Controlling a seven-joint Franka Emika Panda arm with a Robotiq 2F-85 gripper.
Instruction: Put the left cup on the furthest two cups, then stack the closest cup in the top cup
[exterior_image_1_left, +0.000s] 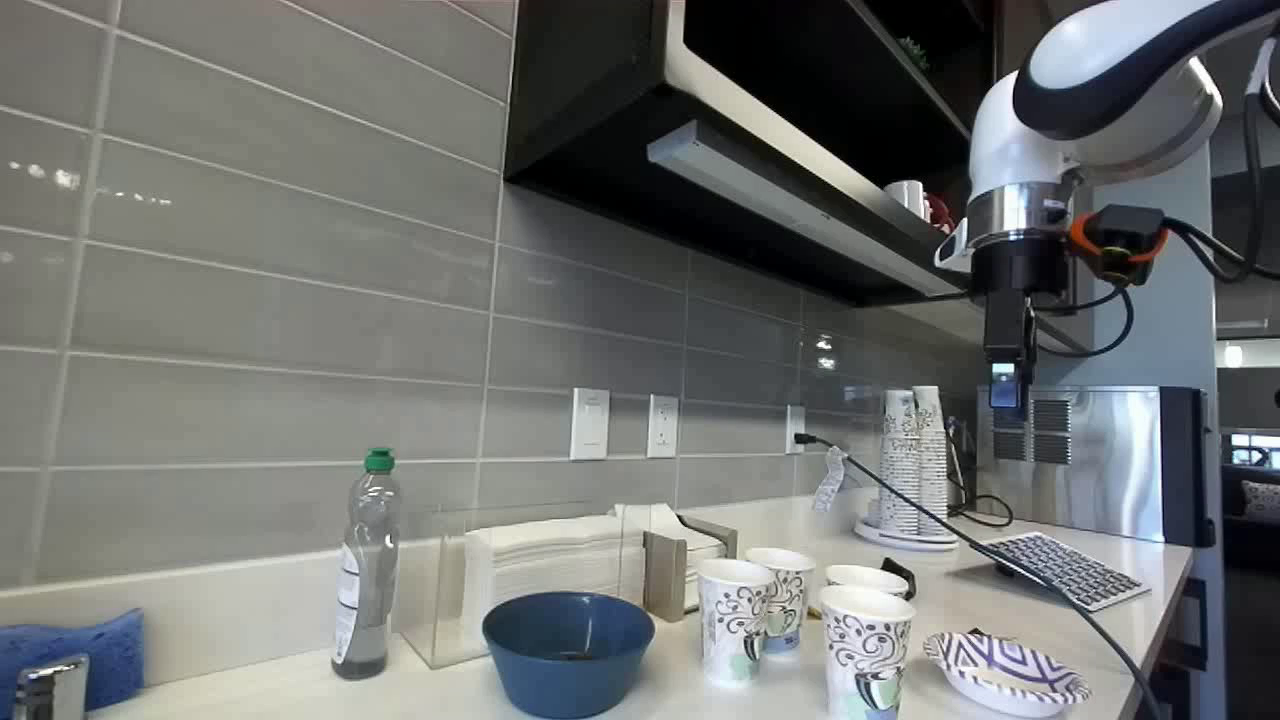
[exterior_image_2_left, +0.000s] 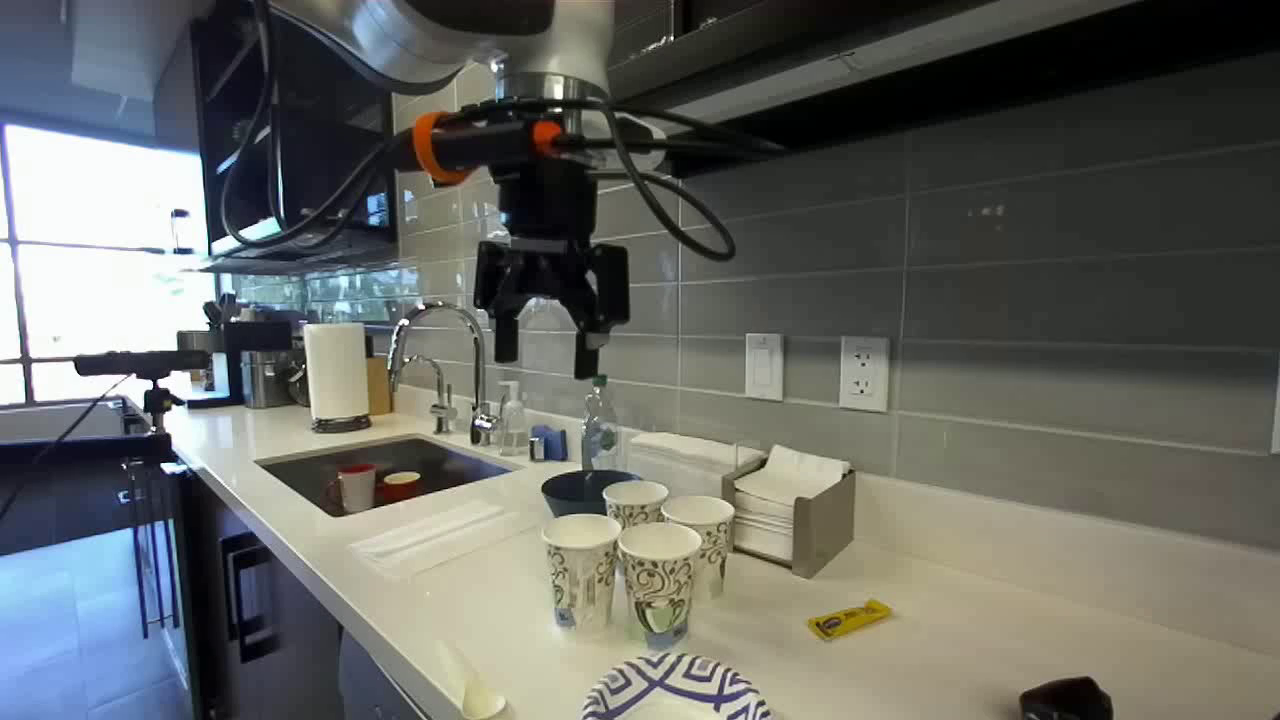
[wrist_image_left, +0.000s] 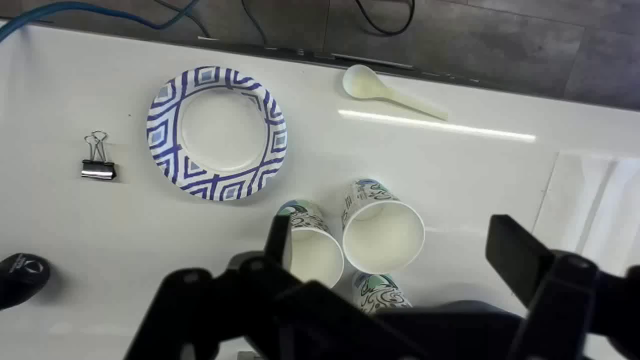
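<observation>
Several alike white paper cups with dark teal print stand upright in a tight group. In an exterior view the left cup (exterior_image_2_left: 576, 588) and the closest cup (exterior_image_2_left: 660, 595) are in front. The furthest two cups (exterior_image_2_left: 635, 508) (exterior_image_2_left: 712, 560) stand behind them. In the wrist view the left cup (wrist_image_left: 384, 235) shows between the fingers, the closest cup (wrist_image_left: 315, 257) lies partly behind a finger, and one of the furthest cups (wrist_image_left: 380, 296) is partly covered. The fourth is hidden there. My gripper (exterior_image_2_left: 547, 348) is open and empty, high above the counter; it also shows side-on (exterior_image_1_left: 1008, 390).
A blue bowl (exterior_image_1_left: 568, 660) stands beside the cups. A napkin holder (exterior_image_2_left: 815, 515) is behind them by the wall. A patterned paper plate (wrist_image_left: 217, 132) and a white spoon (wrist_image_left: 385, 90) lie towards the front edge. A soap bottle (exterior_image_1_left: 367, 570), a sink (exterior_image_2_left: 440, 462) and an overhead cabinet (exterior_image_1_left: 760, 190) are near.
</observation>
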